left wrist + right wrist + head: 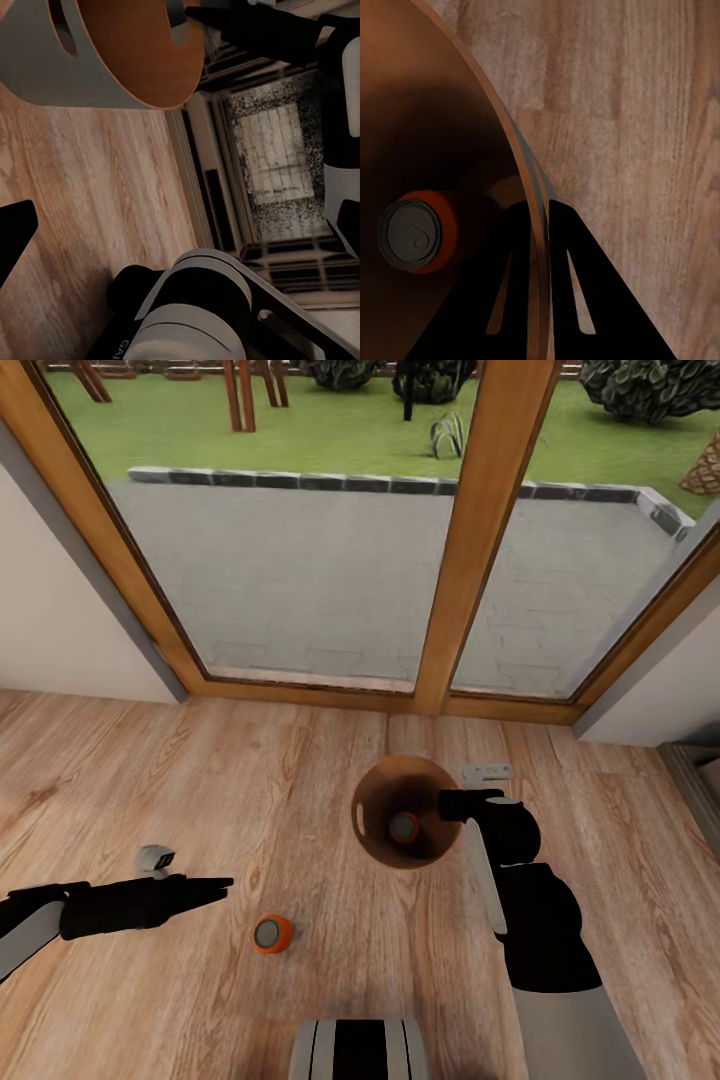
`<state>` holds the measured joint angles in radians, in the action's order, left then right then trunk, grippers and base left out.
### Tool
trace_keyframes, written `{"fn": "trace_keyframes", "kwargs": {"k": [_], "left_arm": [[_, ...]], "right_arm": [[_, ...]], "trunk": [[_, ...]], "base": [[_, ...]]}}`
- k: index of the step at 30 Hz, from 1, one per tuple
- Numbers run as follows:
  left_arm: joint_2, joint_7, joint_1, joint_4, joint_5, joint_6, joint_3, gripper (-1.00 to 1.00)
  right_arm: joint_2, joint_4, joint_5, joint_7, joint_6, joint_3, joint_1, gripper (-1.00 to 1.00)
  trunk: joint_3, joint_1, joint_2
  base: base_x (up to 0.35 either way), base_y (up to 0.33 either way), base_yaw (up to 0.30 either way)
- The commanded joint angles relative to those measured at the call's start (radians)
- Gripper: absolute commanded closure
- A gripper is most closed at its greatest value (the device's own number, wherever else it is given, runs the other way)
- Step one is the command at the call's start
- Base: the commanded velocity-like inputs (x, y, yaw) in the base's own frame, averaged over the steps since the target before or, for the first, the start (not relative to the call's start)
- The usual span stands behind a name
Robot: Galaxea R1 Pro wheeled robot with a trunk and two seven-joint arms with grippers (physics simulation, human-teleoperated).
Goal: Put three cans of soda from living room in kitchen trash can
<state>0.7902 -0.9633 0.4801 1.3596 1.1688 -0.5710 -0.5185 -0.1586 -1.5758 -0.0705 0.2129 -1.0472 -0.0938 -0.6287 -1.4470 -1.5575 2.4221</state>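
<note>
- While standing on the warm wood-plank floor (250,780) before the wood-framed glass doors (470,540), the round tapered bin with a tan wooden inside (385,840) is holding one orange soda can with a silvery top (404,827).
- Right pincer (538,225) is gripping the bin's rim, one finger inside, one outside, near that can.
- Left pincer (215,883) is hovering near a second orange can (271,934) standing on the floor; I cannot tell how wide it is.
</note>
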Motion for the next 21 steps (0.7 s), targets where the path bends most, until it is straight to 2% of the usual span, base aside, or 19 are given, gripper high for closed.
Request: {"fn": "trace_keyframes", "kwargs": {"k": [1,8,14,15,16,17,19,20,21], "left_arm": [[0.0,0.0,0.0,0.0,0.001,-0.001,0.0,-1.0],[-0.01,0.005,0.0,-0.001,-0.001,-0.003,0.0,-1.0],[-0.043,0.039,0.0,0.013,-0.006,-0.032,0.005,-1.0],[-0.284,1.149,0.0,0.043,-0.005,-0.16,0.009,-1.0],[-0.34,1.343,0.0,0.05,-0.005,-0.168,0.011,-1.0],[-0.416,1.593,0.0,0.057,-0.005,-0.175,0.012,-1.0],[-0.494,1.844,0.0,0.066,-0.01,-0.179,0.012,-1.0],[-0.51,1.903,0.0,0.07,-0.013,-0.179,0.012,-1.0],[-0.516,1.926,0.0,0.073,-0.014,-0.179,0.012,-1.0]], "right_arm": [[0.0,0.0,0.006,-0.004,0.0,0.0,0.0,1.0],[0.001,-0.001,0.012,-0.006,0.0,0.002,0.0,1.0],[0.001,0.0,0.012,-0.006,0.0,0.002,0.0,1.0],[0.001,-0.001,0.012,-0.006,0.0,0.002,0.0,1.0],[0.001,-0.001,0.012,-0.006,0.0,0.002,0.0,1.0],[0.001,-0.001,0.012,-0.006,0.0,0.002,0.0,1.0],[0.001,-0.001,0.012,-0.006,0.0,0.002,0.0,1.0],[0.001,-0.001,0.012,-0.006,0.0,0.002,0.0,1.0],[0.001,-0.001,0.012,-0.006,0.0,0.002,0.0,1.0]], "trunk": [[0.0,0.0,0.0],[0.0,0.0,0.0],[0.0,0.0,0.0],[0.0,0.0,0.0],[0.0,0.0,0.0],[0.0,0.0,0.0],[0.0,0.0,0.0],[0.0,0.0,0.0],[0.0,0.0,0.0]], "base": [[0.0,0.0,0.0],[0.0,0.0,0.0],[0.0,0.0,0.0],[0.0,0.0,0.0],[0.0,0.0,0.0],[0.0,0.0,0.0],[0.0,0.0,0.0],[0.0,0.0,0.0],[0.0,0.0,0.0]]}}
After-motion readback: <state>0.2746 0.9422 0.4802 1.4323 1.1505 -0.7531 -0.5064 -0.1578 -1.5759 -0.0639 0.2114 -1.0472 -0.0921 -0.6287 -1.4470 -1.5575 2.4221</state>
